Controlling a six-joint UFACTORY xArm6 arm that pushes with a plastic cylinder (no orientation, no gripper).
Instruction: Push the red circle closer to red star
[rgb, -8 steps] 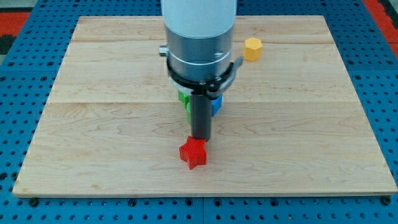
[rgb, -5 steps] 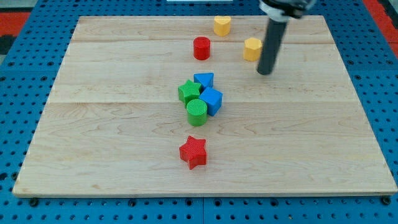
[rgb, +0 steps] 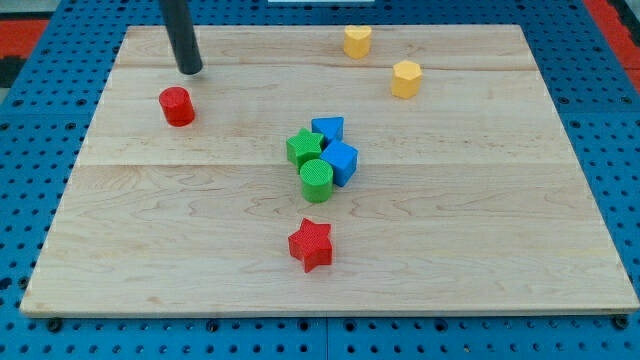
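My rod is cut off by the view's top edge, so only its lower part shows, and my tip (rgb: 190, 71) is visible just above the red circle (rgb: 177, 106). The arm itself is outside the picture.

In the middle cluster the blocks hide each other a little. The green star (rgb: 304, 146) covers the left part of the blue triangle (rgb: 328, 128). The green cylinder (rgb: 316, 180) covers the lower left side of the blue block (rgb: 341, 161), and I cannot tell this block's shape for sure.

The blue perforated base (rgb: 620, 150) continues past every edge of the view.
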